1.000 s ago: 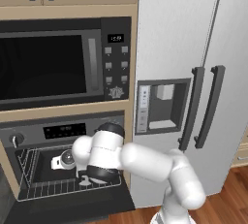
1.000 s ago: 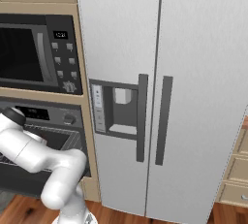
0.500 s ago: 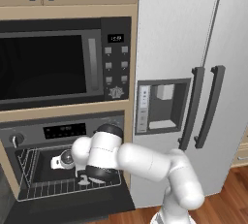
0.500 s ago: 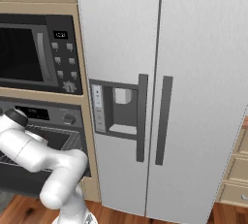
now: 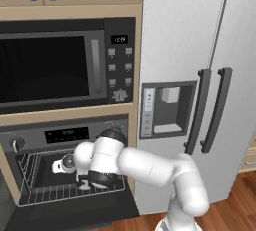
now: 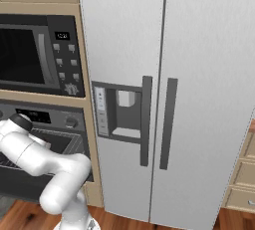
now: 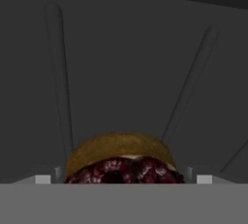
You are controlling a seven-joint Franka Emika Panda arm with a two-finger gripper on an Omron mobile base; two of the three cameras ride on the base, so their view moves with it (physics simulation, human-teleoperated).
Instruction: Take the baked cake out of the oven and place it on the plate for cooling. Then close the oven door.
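The oven (image 5: 65, 136) stands with its oven door (image 5: 70, 211) folded down flat. My arm reaches into the cavity over the wire rack (image 5: 60, 191), and the gripper (image 5: 61, 165) sits near the oven's mouth. In the hand view the baked cake (image 7: 121, 162) lies close in front, with a golden-brown rim and a dark reddish top. The gripper (image 7: 121, 180) is open, one tip on each side of the cake and not touching it. From the right base view the oven (image 6: 50, 124) is at the left edge. The plate is out of view.
A black microwave (image 5: 55, 67) sits directly above the oven. A tall grey fridge (image 5: 200, 75) with two dark handles stands to the right. The lowered door juts out towards the base above the wood floor (image 5: 235, 200). The oven's side rails (image 7: 55, 72) run along its dark walls.
The hand has eased slightly further into the oven. The jaws stay wide open.
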